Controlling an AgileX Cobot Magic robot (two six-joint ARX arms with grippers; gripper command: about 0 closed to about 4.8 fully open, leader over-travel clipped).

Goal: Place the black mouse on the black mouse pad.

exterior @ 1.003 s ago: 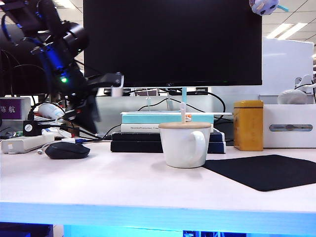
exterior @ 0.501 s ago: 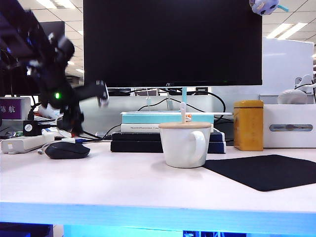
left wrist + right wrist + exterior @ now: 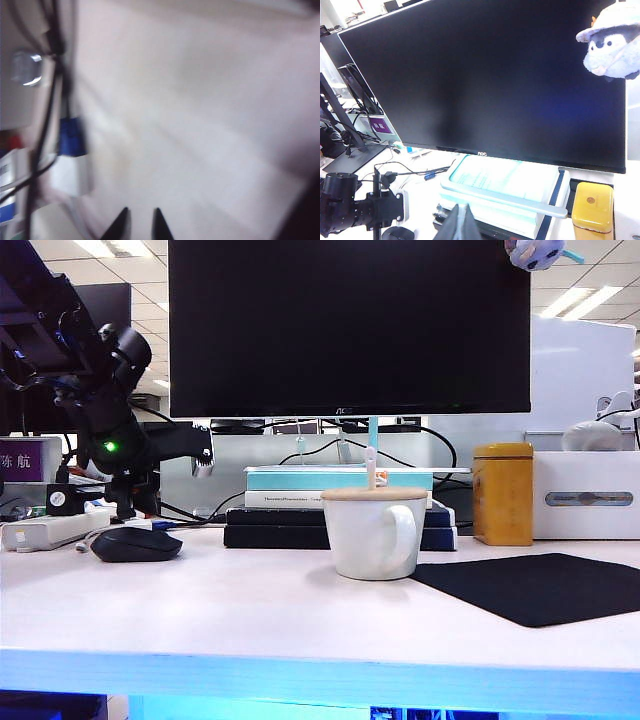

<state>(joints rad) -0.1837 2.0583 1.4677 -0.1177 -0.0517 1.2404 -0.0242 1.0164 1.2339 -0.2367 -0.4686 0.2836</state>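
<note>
The black mouse (image 3: 135, 544) lies on the white desk at the far left, and its edge also shows in the right wrist view (image 3: 400, 234). Far right on the desk lies the black mouse pad (image 3: 540, 585). My left gripper (image 3: 205, 452) hangs above and behind the mouse, not touching it. In its blurred wrist view the left gripper (image 3: 140, 215) shows two dark tips a narrow gap apart over bare desk, with nothing between them. My right gripper (image 3: 462, 212) is shut and empty, held high facing the monitor; it is outside the exterior view.
A white lidded mug (image 3: 372, 532) stands mid-desk before stacked books (image 3: 340, 510) and a big monitor (image 3: 350, 325). A yellow tin (image 3: 503, 493) and a white tissue box (image 3: 585, 495) stand behind the pad. A power strip (image 3: 50, 530) and cables lie behind the mouse.
The left arm has swung leftward and its gripper has come down from beside the monitor's lower edge toward the mouse. The mouse, mug and pad have not moved.
</note>
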